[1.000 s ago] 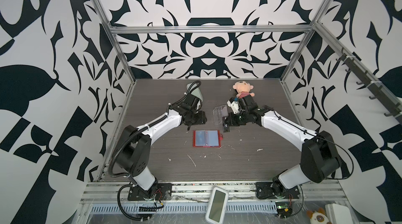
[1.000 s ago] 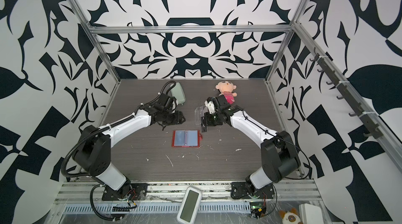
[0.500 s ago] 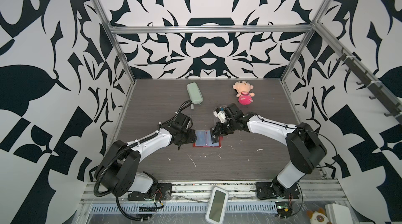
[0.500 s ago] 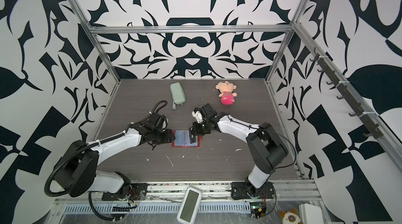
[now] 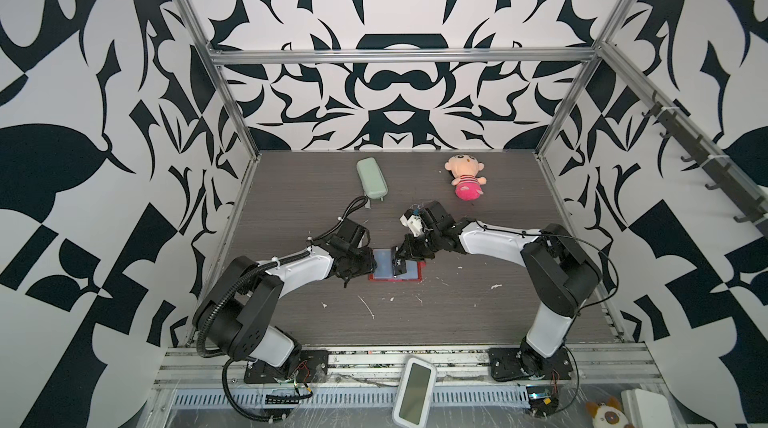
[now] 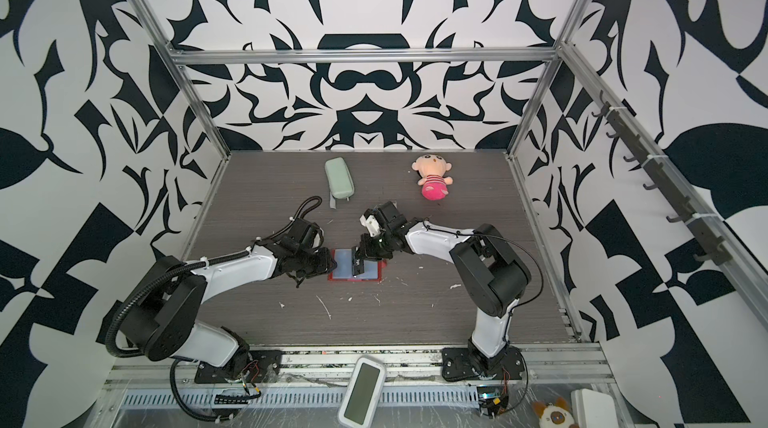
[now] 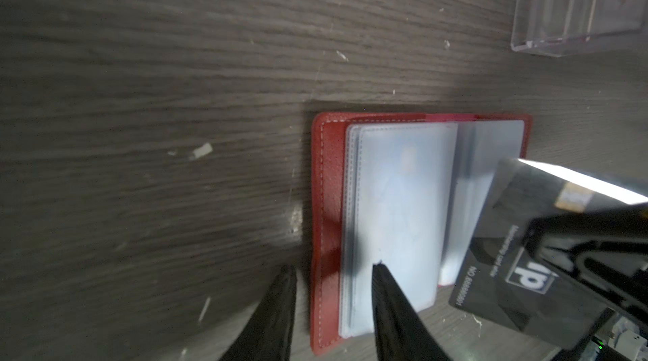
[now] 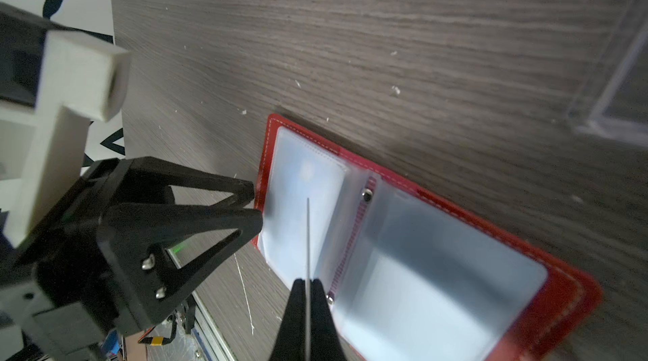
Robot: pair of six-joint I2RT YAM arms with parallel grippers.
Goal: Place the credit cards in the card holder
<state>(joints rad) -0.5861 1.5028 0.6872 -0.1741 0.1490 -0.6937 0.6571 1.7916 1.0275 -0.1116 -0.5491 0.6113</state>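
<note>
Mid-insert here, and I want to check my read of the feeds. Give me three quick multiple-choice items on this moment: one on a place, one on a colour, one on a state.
1. Where is the card that the right end effector grips?
A. Inside the clear box
B. Flat beside the green case
C. Above the open card holder

2. What colour is that card?
A. Black
B. Blue
C. White

3. How does the card holder lie?
A. Snapped shut
B. Open flat, clear sleeves facing up
C. Standing on its edge

Answers:
1 C: the right wrist view shows the card edge-on over the sleeves.
2 A: the left wrist view shows its black face with pale lettering.
3 B: both wrist views show both halves spread flat.
</note>
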